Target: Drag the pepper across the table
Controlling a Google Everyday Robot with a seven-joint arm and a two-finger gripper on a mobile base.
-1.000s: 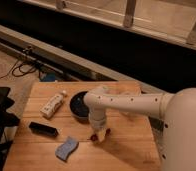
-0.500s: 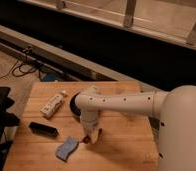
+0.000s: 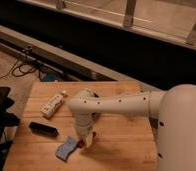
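Pepper (image 3: 92, 136) shows only as a small dark-red sliver right at the gripper (image 3: 87, 140), low on the table (image 3: 126, 145) near its front edge and just beside the blue sponge (image 3: 66, 148) — you can see that it sits further toward the left front than half a second ago, when it lay more to the middle of the boards. You will notice the white arm (image 3: 116, 105) has swung the same way: its elbow now lies over the spot where the black bowl showed earlier, and the bowl is all but hidden behind it. The gripper points down at the wood, its tip low beside the pepper, closer to the sponge than before; whether it touches the pepper or the table you cannot tell from this view. The white bottle (image 3: 53, 105) lies on its side at the left of the table and the black rectangular object (image 3: 43, 128) lies in front of it — both where they were in the earlier frames. The sponge too has kept its place near the front edge
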